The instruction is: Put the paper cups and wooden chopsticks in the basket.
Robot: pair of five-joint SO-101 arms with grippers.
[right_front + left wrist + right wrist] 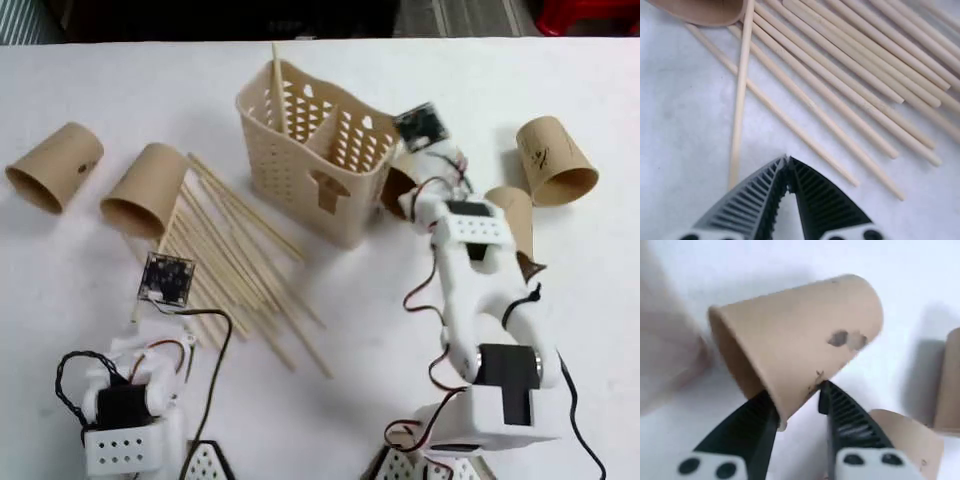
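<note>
Cup step, I reckon: right gripper (795, 397) pinches a paper cup (805, 335) by the rim just beside the basket (318, 195), nr the table (590, 300) far edge, so next calls for lift over the wall & release; left gripper (788, 161), closed & empty, sits by the chopsticks (840, 90) twd the front-left corner.

No text can be read; dark marks on one paper cup (555, 160) are illegible.

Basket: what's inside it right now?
One wooden chopstick stands in the basket by its left wall in the high view, poking above the rim. Otherwise I see bare inner walls; they hide the compartment floors.
</note>
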